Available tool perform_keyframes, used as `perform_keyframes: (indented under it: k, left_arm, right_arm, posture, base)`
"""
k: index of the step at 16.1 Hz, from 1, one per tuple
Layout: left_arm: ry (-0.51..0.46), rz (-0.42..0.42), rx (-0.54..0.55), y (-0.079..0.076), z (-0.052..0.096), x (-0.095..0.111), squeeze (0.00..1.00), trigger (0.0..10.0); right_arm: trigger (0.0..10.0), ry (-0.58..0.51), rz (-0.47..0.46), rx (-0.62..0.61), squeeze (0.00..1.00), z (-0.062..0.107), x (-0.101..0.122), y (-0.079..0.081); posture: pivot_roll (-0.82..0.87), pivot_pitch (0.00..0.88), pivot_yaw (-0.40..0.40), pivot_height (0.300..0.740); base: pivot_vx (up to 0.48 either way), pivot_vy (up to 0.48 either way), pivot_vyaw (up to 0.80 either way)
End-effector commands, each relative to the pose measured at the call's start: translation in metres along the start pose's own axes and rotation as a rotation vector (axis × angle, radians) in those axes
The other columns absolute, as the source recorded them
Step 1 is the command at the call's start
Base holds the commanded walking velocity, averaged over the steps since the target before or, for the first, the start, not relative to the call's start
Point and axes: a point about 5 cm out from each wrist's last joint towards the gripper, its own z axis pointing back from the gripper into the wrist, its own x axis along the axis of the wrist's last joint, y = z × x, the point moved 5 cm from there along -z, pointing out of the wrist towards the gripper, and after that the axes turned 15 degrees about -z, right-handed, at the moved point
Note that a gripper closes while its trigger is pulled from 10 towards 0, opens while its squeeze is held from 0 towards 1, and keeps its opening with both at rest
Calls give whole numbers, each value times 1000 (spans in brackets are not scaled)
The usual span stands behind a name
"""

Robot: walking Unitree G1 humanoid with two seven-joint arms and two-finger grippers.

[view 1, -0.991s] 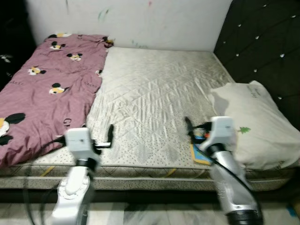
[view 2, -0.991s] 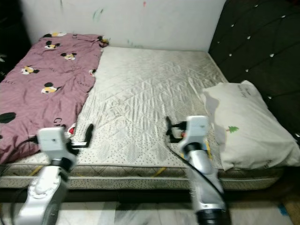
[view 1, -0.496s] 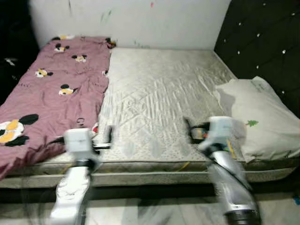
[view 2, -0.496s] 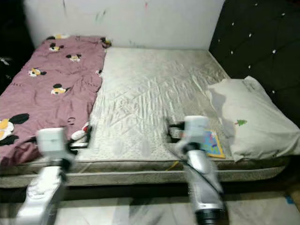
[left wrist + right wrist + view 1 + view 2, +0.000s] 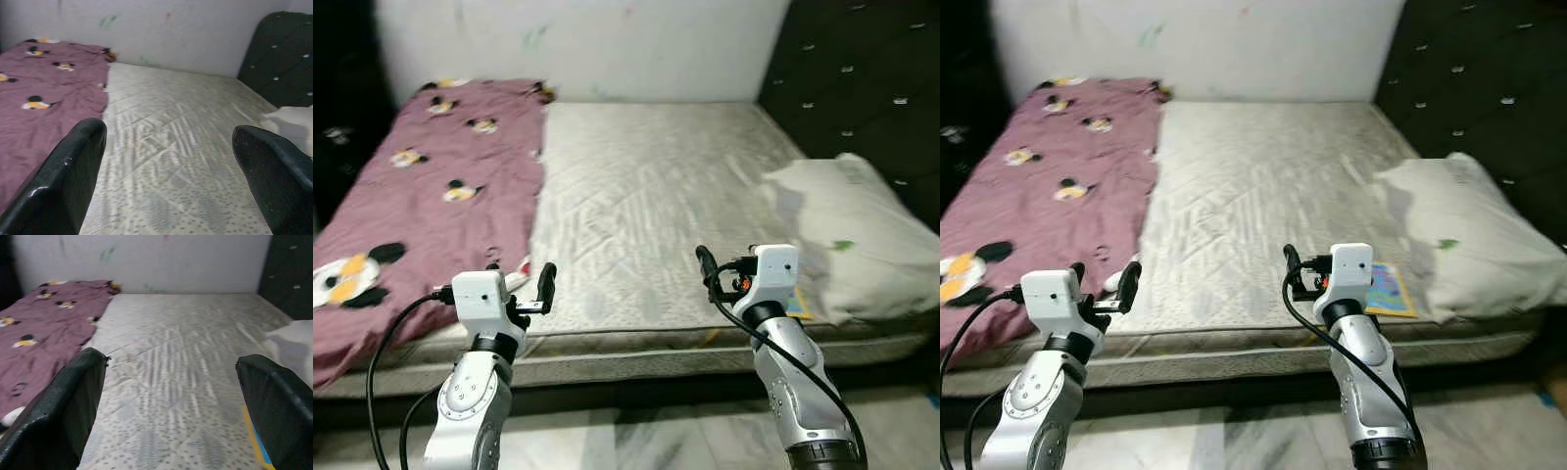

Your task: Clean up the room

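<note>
**Bedroom, bare mattress, both grippers held apart and empty**

Pale wall [image 5: 607,44] behind, smudged with faint green and pink marks; dark tufted headboard [image 5: 871,98] along the robot's right. Between them a quilted, cream-coloured mattress [image 5: 646,196], uncovered over most of its width.

No boxes, bins or baskets to report, so nothing contained.

On the robot's left part of the bed: a mauve sheet [image 5: 421,206] printed with cartoon mouse heads, rumpled, draped over the near edge. On the right part, against the headboard: a white pillow [image 5: 1469,230] with a small green mark, lying flat, slightly crumpled. Just beside the pillow's near corner, at the mattress edge: a flat book [image 5: 1389,291] with a blue cover and yellow border, lying clear of the pillow and, from the left eye, mostly hidden behind the right wrist. Cover picture too small to make out.

Near the sheet's near edge, a small white and red thing, half hidden behind the left gripper; impossible to say what.

Left gripper [image 5: 171,161] raised before the near edge of the bed, fingers spread wide, nothing between them. Right gripper [image 5: 176,401] likewise raised over the near edge, close to the book but not touching, fingers spread wide, grasping nothing.

Below the bed, a strip of pale marbled floor [image 5: 636,446], cut off by the picture's lower edge.
</note>
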Motion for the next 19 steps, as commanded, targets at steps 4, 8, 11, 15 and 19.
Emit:
perform_keyframes:
  k: [4, 8, 11, 15, 19]
  left_arm:
    - [-21, 3, -20, -3, 0, 6, 0, 10000]
    - [-20, 1, -24, -3, 0, 6, 0, 10000]
    - [-20, -1, -26, -3, 0, 6, 0, 10000]
    - [-19, -1, -28, -3, 0, 6, 0, 10000]
    - [-3, 8, -7, -2, -1, 4, 0, 10000]
  right_arm:
    - [10000, -18, 7, 3, 0, -1, 6, 0]
    - [10000, -18, 6, -1, 0, -1, 6, 0]
    - [10000, -18, 7, -4, 0, -1, 5, -1]
    - [10000, -18, 8, -6, 0, -1, 5, -1]
    - [10000, -19, 9, -7, 0, -1, 6, -2]
  posture:
    - [-87, 0, -15, 740]
    - [-87, 0, -12, 740]
    - [-88, 0, -11, 740]
    - [-88, 0, -10, 740]
    - [-87, 0, -11, 740]
  base:
    - [353, 0, 0]
    - [357, 0, 0]
    - [355, 0, 0]
    - [356, 0, 0]
    - [244, 0, 0]
